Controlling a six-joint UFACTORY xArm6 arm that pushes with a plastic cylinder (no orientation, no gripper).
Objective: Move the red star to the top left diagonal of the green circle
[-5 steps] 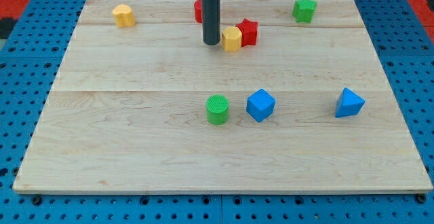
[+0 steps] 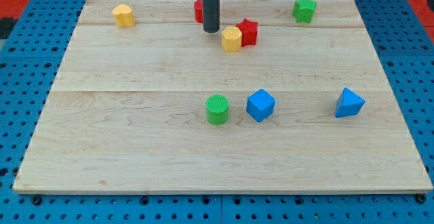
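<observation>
The red star [image 2: 249, 31] sits near the view's top centre, touching a yellow hexagonal block [image 2: 232, 39] on its lower left. The green circle [image 2: 217, 108] stands well below them, at mid board. My tip [image 2: 211, 30] is at the end of the dark rod, just left of the yellow block and upper left of it, with a small gap. A red block [image 2: 198, 11] is mostly hidden behind the rod.
A yellow block [image 2: 123, 15] sits at the top left, a green block [image 2: 304, 9] at the top right. A blue cube [image 2: 260, 105] stands right of the green circle, a blue triangular block [image 2: 349, 103] further right. The wooden board [image 2: 135, 149] lies on blue pegboard.
My tip has moved toward the view's top, away from the yellow block's left side. The blocks have not moved.
</observation>
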